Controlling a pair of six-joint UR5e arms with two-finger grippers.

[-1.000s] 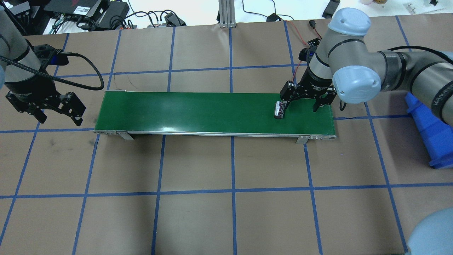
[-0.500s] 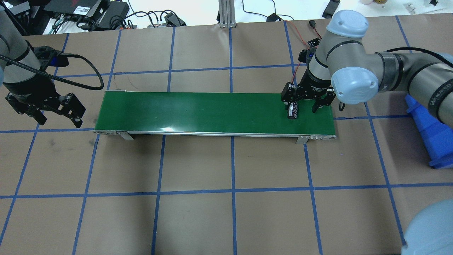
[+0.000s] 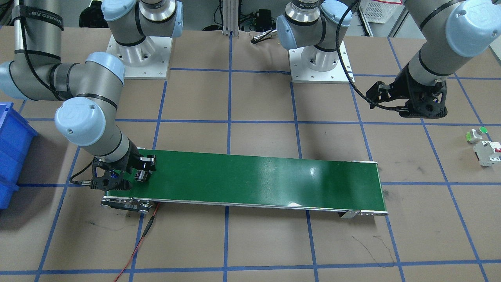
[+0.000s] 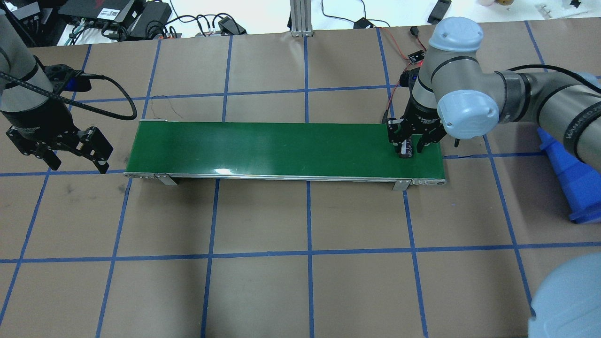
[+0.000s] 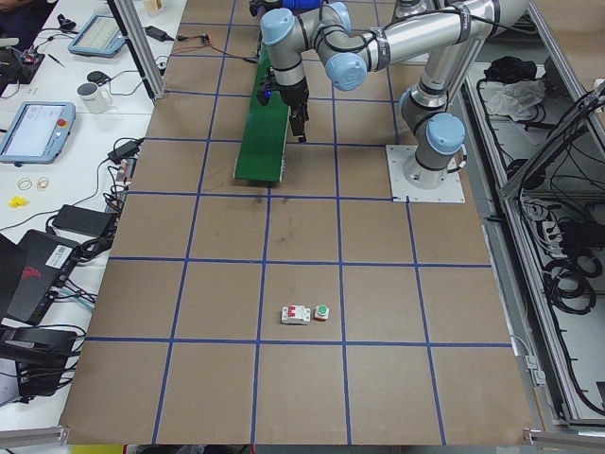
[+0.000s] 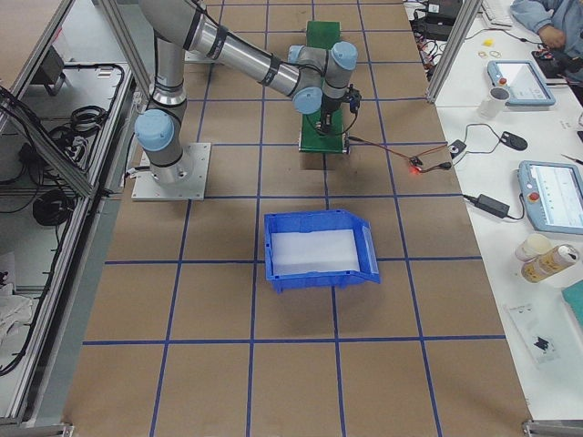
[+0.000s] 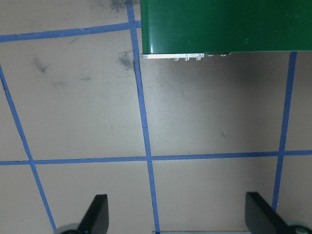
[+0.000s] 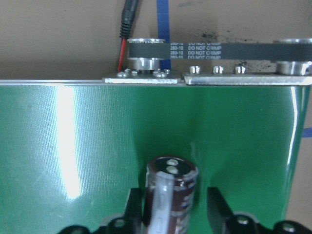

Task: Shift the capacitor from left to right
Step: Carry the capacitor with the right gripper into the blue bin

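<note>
Brown gridded table (image 4: pixel 263 291), green conveyor (image 4: pixel 281 148), blue bin (image 6: pixel 319 250), white breaker (image 3: pixel 487 152), green-capped button (image 3: pixel 477 134)

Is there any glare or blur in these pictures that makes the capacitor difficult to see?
In the right wrist view, the capacitor is close and slightly soft, and a bright vertical glare streak lies on the green belt beside it, not over it. In the overhead view, the capacitor is small and dark between the fingers of the right pincer; glare patches on the belt lie elsewhere.
</note>
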